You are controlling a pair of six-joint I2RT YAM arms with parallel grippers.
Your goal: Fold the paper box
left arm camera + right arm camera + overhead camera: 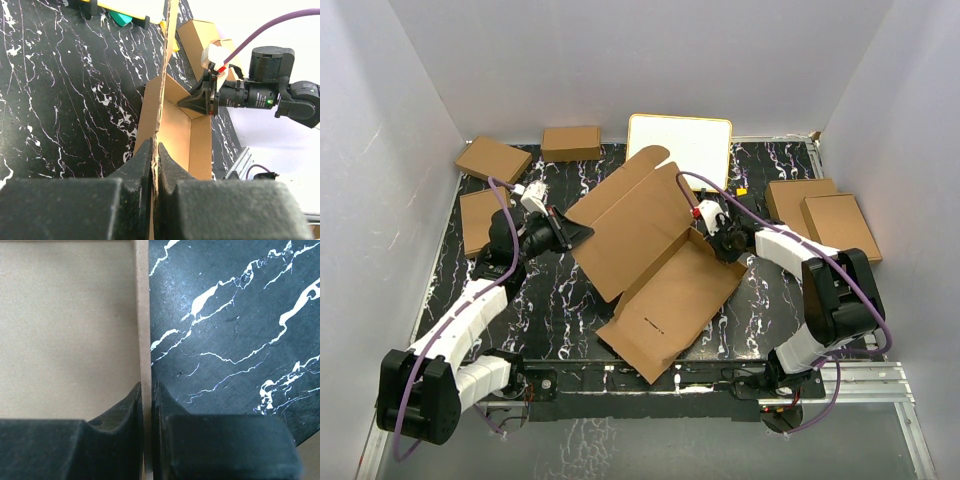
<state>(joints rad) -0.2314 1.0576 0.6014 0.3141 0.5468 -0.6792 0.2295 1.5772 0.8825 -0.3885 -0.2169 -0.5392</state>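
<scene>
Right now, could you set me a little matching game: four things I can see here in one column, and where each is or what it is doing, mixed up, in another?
Things:
1. paper box
2. white-faced board
3. left gripper
4. right gripper

Places or states:
A. shut on the box's right-hand edge
B. partly folded, lying between the two arms
C. at the far edge of the black marble table
D. shut on the box's left-hand edge

Pairs: 1-B, 2-C, 3-D, 4-A.
</scene>
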